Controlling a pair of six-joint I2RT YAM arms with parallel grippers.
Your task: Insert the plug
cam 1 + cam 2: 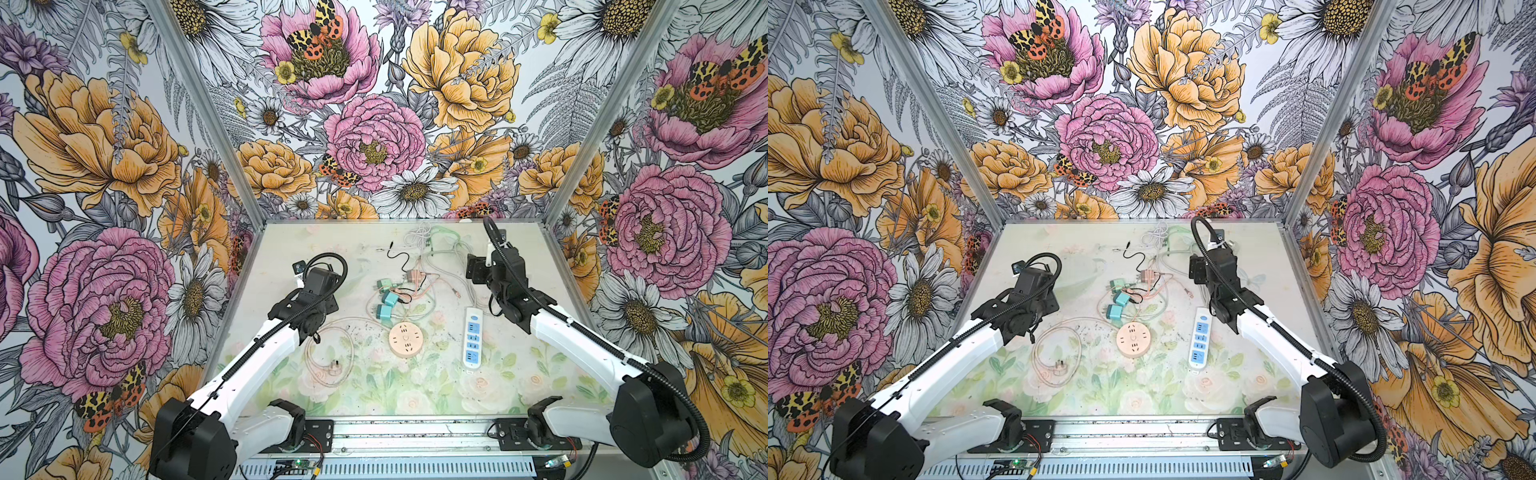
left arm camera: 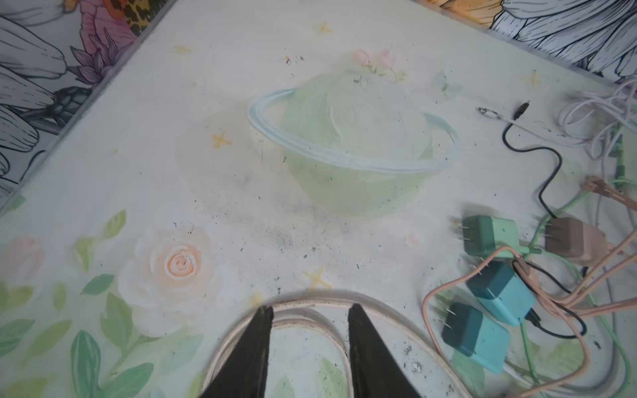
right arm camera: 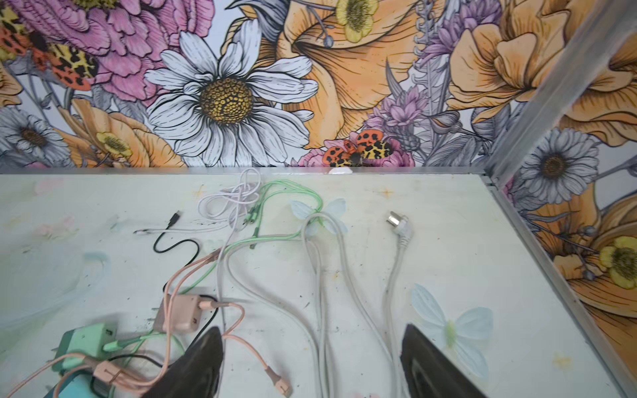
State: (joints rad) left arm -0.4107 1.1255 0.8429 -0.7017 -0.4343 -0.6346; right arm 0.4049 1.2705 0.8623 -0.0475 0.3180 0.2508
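1. At the middle of the table [image 1: 415,399] lies the round pink socket hub [image 1: 403,338]. Its holes look all empty in both top views.
2. Right of the hub lies the white power strip [image 1: 472,338], also with nothing plugged in, as far as I can see.
3. Just behind the hub lie two teal adapters [image 1: 384,312], a green adapter [image 1: 384,284] and a pinkish-brown adapter [image 1: 415,275]. Their prongs are free and tangled wires surround them.
4. Left of the hub, nearer to the arm bases, a pale pink plug [image 1: 333,368] lies inside the loop of its pale pink cable [image 1: 309,353].
5. The left gripper [image 2: 311,307] hangs left of the hub, over this loop. Its jaws stand partly apart; the cable runs under the tips, and nothing is clamped.
6. The right gripper [image 3: 312,327] is behind the hub, to the right. Its jaws stand wide over white cables [image 3: 324,310], and it holds nothing.
7. I judge the task is at its beginning: no plug is lifted. Grasping, aligning the prongs and pushing in all remain. Which plug is meant, I cannot tell.
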